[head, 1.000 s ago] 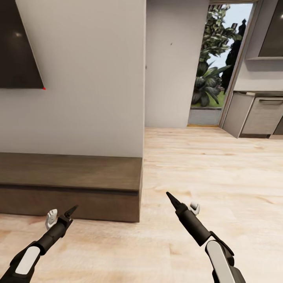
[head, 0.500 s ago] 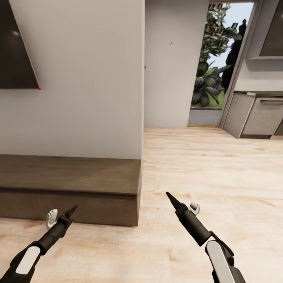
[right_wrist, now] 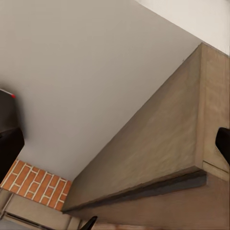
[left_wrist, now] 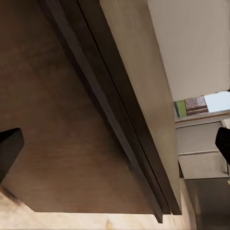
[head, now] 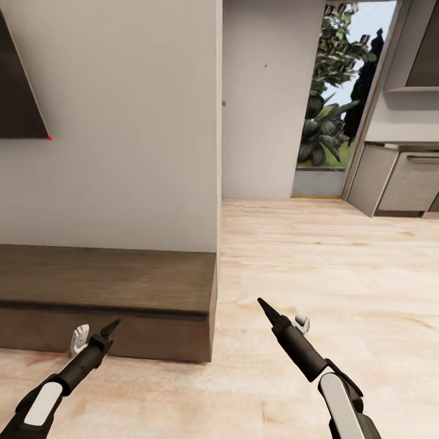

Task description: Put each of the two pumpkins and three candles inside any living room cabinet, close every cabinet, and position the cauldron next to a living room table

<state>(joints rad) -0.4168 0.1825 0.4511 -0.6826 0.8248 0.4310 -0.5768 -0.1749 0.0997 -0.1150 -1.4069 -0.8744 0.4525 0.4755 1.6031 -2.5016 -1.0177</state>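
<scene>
Dark brown wood: the cabinet (head: pixel 110 286) sits shut before you, low against the wall. Your left gripper (head: pixel 94 335) and right gripper (head: pixel 283 317) hang spread and empty. Roll closer carelessly and those fingers could strike its front.

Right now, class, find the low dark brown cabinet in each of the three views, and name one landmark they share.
Head view: the cabinet sits low at the left, against the white wall.
Left wrist view: its brown front and top, with a dark groove, fill most of the picture.
Right wrist view: its end and top run across the lower right.
Shared landmark: the white wall behind it.
</scene>
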